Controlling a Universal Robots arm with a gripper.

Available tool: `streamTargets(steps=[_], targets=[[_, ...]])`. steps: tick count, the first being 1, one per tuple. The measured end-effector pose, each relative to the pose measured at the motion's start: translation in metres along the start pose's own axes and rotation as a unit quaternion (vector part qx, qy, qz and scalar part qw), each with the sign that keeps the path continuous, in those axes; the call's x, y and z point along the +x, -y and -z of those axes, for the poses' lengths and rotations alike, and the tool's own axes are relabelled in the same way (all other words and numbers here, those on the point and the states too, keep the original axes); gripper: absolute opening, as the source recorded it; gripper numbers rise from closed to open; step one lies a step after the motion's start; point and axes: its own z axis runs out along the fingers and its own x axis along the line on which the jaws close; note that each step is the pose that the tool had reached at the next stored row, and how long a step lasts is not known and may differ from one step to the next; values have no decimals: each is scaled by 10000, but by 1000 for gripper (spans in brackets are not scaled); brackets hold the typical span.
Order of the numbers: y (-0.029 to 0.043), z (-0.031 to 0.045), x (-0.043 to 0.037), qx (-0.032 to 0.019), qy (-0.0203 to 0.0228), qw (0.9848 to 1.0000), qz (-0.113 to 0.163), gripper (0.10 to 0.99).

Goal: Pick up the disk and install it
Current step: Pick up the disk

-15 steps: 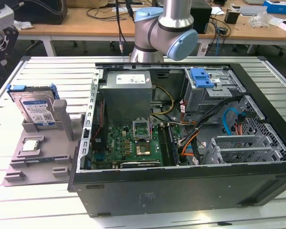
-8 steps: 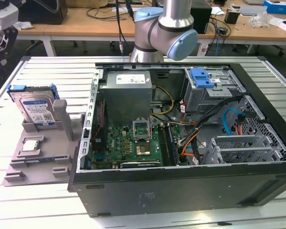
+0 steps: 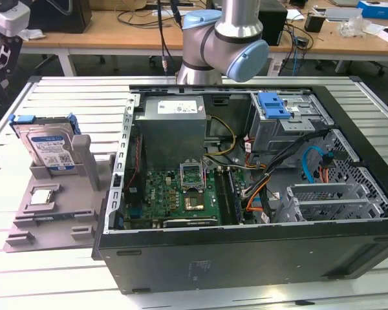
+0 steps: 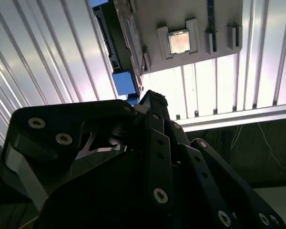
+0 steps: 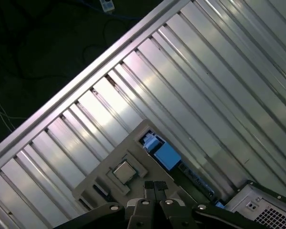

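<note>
Your hand point(image 5: 155, 185) is closed on nothing. In the first wrist view its two black fingertips point(image 5: 150, 186) sit pressed side by side with no object between them. It hangs above the pale grey plastic fixture point(image 5: 133, 138) and touches nothing on it. In the second wrist view the hand point(image 4: 152, 101) shows as dark linkages ending in a ribbed tip, with the fixture point(image 4: 181, 14) beyond it.

The flat rectangular silver metal disk point(image 3: 50, 147), with its white-and-blue label, stands upright on its edge in a slot at the back of the fixture point(image 3: 77, 194), at the exterior view's left. A blue plastic bracket point(image 3: 42, 120) frames it. You can see the bracket's blue end in both wrist views point(image 5: 163, 151) point(image 4: 124, 82), well apart from the fingertips. The disk is not yet in the computer.

A small square silver chip point(image 3: 43, 196) lies flat in a recess of the fixture, in front of the disk. It also shows in both wrist views point(image 5: 124, 170) point(image 4: 178, 42).

The open black computer case point(image 3: 246, 255) lies on its side on the ribbed aluminium surface point(image 3: 375, 116), just beside the fixture toward the exterior view's right. Inside it you see a green motherboard point(image 3: 181, 194), a grey metal power supply point(image 3: 171, 126) and a metal drive cage topped by a blue plastic latch point(image 3: 273, 104). The grey-and-blue robot arm point(image 3: 226, 39) rises behind the case.
</note>
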Motion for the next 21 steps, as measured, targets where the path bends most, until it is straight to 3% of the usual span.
streamTargets(steps=[4,10,13,17,21], targets=[[0,0,0,-7,-15,9994,333,102],[1,0,-1,-19,-40,9960,894,102],[2,0,-1,-29,-61,9908,1348,102],[2,0,-1,-35,-74,9863,1648,102],[3,0,-2,-44,-93,9782,2073,102]])
